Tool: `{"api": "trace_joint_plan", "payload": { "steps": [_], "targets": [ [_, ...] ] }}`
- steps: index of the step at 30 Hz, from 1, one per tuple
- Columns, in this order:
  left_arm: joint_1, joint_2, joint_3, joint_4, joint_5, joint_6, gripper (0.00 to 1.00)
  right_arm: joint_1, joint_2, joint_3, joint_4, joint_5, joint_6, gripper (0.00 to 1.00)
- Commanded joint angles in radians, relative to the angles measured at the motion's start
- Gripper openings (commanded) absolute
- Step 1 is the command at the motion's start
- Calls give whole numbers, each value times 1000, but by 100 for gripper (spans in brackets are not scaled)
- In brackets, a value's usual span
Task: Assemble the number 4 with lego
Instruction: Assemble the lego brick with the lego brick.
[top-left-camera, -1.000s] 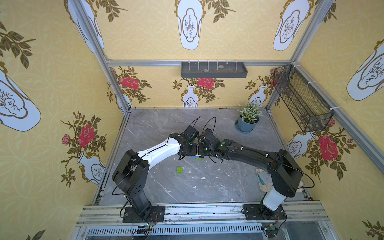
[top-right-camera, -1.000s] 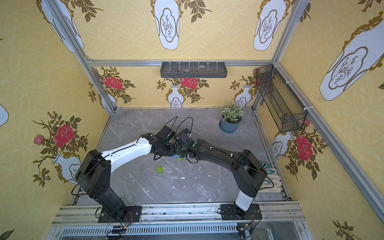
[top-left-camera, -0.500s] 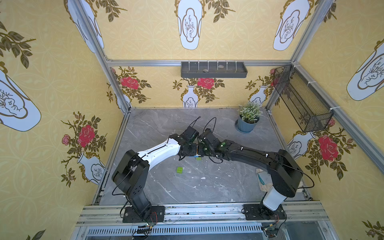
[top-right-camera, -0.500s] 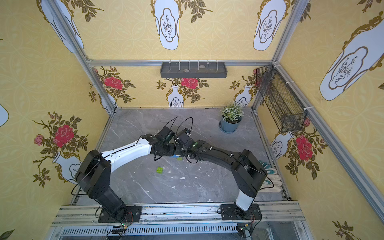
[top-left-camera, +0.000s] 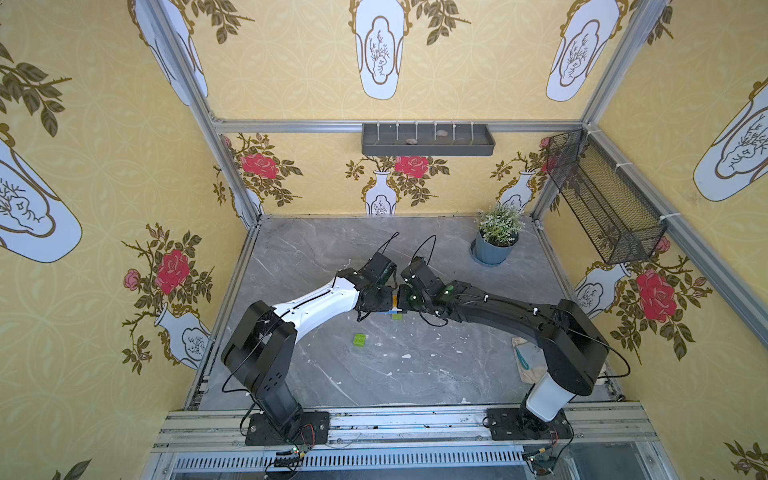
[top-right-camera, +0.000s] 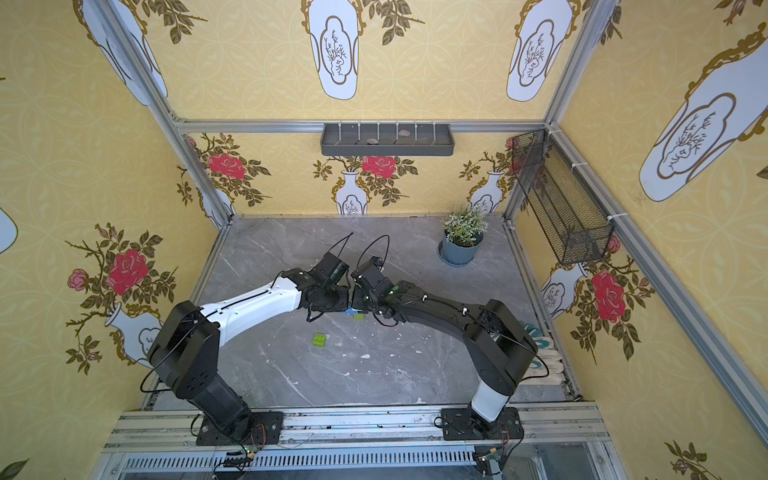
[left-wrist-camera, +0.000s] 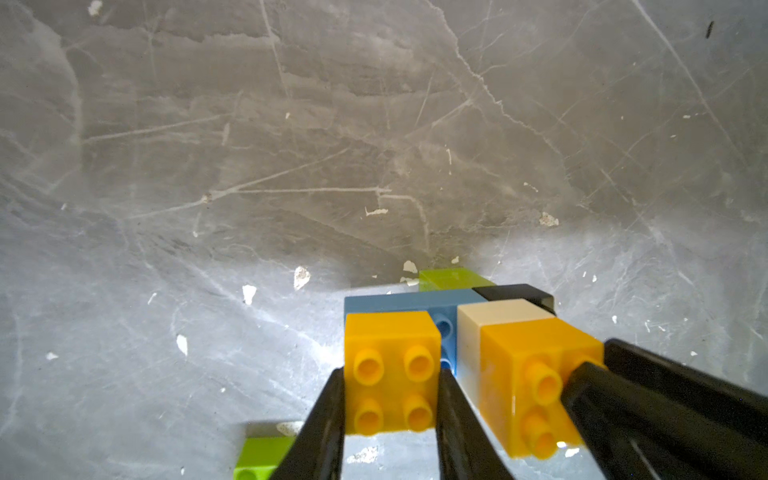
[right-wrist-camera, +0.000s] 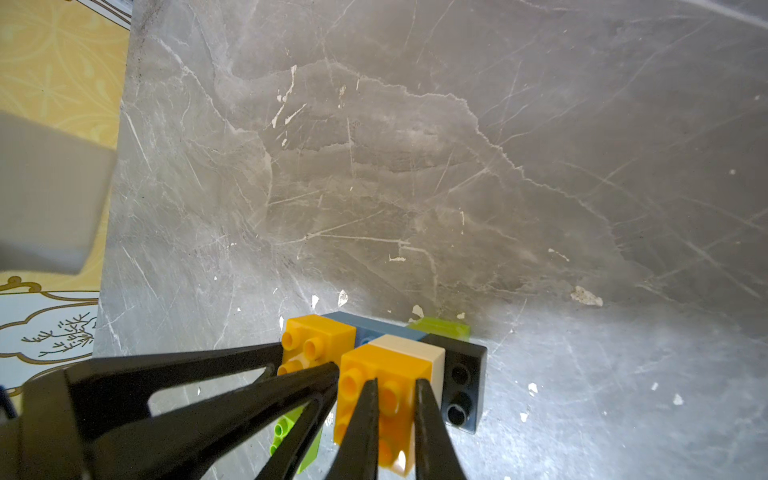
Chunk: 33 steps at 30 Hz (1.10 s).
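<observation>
yellow plastic shows low in both wrist views. the left gripper (left-wrist-camera: 390, 399) is clamped on a yellow brick (left-wrist-camera: 390, 357) at the lower middle of the frame, with a finger flat against each side. the right gripper (right-wrist-camera: 397, 386) is nearly closed and its tips rest on the studs of the other yellow (right-wrist-camera: 374, 361); i cannot tell whether it pinches a stud. both yellows sit on the number 4 (left-wrist-camera: 449, 332), with its blue bar (left-wrist-camera: 399, 300), white (left-wrist-camera: 494, 313), black (left-wrist-camera: 519, 291) and green (left-wrist-camera: 453, 278), on the grey table (left-wrist-camera: 291, 166). in a top view the number 4 (top-left-camera: 397, 316) lies mid-frame, mostly hidden under the wrists. this looks like the seating step, one arm steadying while the other presses. a loose green brick (top-left-camera: 359, 339) lies just below and left, unattached. the next move likely calls for a straight push, then a clean release that doesn't tip the build.
</observation>
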Motion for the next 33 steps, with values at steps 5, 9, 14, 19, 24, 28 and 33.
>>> {"api": "trace_joint_plan", "payload": {
  "steps": [5, 9, 14, 19, 24, 28, 33],
  "targets": [
    [0, 4, -7, -32, 8, -18, 39, 3, 36, -31, -386, -55, 0, 14],
    [2, 8, -5, -35, 10, -17, 41, 2, 36, -31, -385, -54, -1, 14],
    [5, 16, 0, -41, 14, -11, 41, 3, 36, -31, -385, -54, -3, 14],
    [8, 17, 15, -53, 9, 3, 33, 3, 34, -31, -385, -53, -6, 14],
    [8, 27, 41, -67, 9, 6, 33, 3, 36, -31, -383, -54, -7, 14],
    [8, 54, 64, -87, 13, 14, 33, 3, 35, -34, -383, -51, -5, 14],
    [7, 57, 67, -115, 1, 13, 28, 3, 36, -34, -380, -50, -8, 14]
  ]
}}
